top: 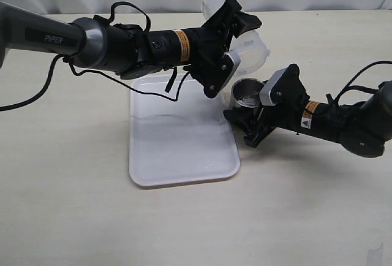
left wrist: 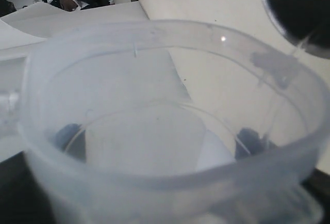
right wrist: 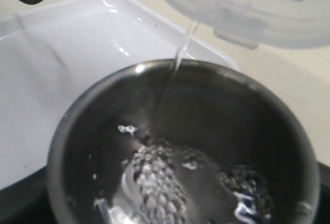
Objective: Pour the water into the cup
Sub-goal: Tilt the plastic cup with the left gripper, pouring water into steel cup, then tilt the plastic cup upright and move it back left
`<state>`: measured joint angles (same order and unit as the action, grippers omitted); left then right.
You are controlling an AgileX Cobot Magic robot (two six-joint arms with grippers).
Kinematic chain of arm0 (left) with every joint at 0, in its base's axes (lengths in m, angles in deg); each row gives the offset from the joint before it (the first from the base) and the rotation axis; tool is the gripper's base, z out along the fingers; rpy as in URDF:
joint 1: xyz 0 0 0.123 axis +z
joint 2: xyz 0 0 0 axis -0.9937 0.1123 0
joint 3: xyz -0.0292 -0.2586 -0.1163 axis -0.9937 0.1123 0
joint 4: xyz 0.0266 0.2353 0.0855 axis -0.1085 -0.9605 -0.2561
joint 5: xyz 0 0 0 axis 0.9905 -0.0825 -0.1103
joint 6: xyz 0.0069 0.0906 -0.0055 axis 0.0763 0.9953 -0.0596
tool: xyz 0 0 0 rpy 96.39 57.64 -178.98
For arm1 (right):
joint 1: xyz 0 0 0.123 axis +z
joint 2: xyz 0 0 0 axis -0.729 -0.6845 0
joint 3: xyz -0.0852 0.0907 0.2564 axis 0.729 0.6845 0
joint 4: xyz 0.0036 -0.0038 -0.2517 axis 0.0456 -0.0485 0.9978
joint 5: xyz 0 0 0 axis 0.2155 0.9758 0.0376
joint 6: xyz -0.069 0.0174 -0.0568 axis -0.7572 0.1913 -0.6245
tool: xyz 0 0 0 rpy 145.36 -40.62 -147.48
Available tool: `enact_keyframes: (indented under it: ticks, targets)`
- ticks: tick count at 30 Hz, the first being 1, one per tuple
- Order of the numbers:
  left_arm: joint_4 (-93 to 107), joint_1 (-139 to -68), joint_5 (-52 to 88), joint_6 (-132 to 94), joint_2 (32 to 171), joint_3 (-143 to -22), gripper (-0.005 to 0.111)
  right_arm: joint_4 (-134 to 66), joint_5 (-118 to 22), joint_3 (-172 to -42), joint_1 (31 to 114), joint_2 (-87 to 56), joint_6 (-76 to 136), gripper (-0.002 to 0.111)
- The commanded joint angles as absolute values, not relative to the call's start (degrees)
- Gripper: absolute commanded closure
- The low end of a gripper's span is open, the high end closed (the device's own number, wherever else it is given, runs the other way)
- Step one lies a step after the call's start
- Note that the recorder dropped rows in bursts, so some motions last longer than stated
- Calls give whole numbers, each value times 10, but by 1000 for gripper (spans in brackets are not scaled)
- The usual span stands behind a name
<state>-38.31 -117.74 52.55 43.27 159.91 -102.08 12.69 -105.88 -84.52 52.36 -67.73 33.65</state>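
My left gripper (top: 236,39) is shut on a translucent plastic container (top: 248,48), tipped over the steel cup (top: 247,92). My right gripper (top: 260,103) is shut on the cup and holds it at the tray's right edge. In the right wrist view a thin stream of clear water (right wrist: 175,69) falls from the container's rim (right wrist: 242,12) into the cup (right wrist: 258,110), where water ripples at the bottom (right wrist: 165,182). In the left wrist view I look into the container (left wrist: 170,131); the cup's dark rim (left wrist: 299,7) is beyond it and a thin thread of water (left wrist: 298,47) runs off the lip.
A white plastic tray (top: 177,149) lies on the beige table (top: 73,205) between the arms; it also shows in the right wrist view (right wrist: 62,53). A black cable (top: 37,94) trails off the left arm across the table.
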Motion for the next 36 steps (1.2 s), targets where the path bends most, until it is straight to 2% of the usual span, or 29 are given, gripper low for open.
enact_keyframes:
  ticks: [1,27,36]
  targets:
    - [-373,-1182,534,434,1593,-1028,107,132,-1066,-846,522,-675,334,104]
    - [-376,-1182,534,427,1593,-1028,107,130,-1065,-847,522,-675,334,104]
    - [-377,-1182,486,328,1593,-1028,107,129,-1065,-848,522,-675,334,104]
